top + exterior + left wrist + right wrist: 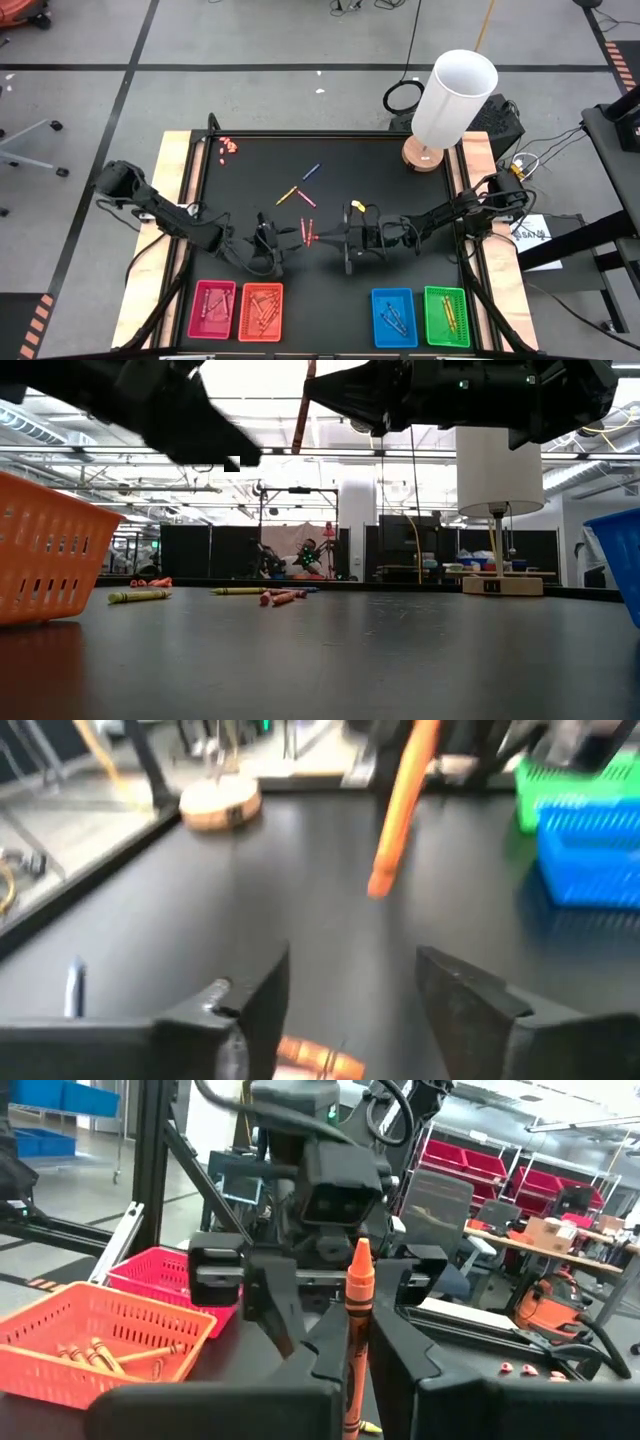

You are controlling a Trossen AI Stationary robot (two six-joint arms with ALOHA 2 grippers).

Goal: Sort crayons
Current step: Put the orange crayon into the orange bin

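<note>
An orange crayon (358, 1295) stands upright in the air over the middle of the black table (400, 165), with my right gripper (352, 1355) shut on it. My left gripper (355, 995) faces it from the table's left, open, with nothing between its fingers; the crayon (400, 810) hangs just beyond its fingertips. Loose crayons lie flat on the table: two red ones (308, 232) below the grippers, a yellow one (287, 195) and a blue one (311, 171) farther back. My right gripper pinches the orange crayon's wrapped body (352, 1370) between its two fingers. The fingers come in about level from the table's right and lie across the crayon. The crayon stands nearly upright, pointed tip (360, 1248) above the fingers, lower end (298, 445) below them, clear of the table.
Four trays line the near edge: pink (212, 308), orange (261, 311) with crayons, blue (394, 317), green (446, 316). A white lamp (450, 100) stands on its wooden foot at the far right corner. Small pink-red bits (228, 147) lie far left.
</note>
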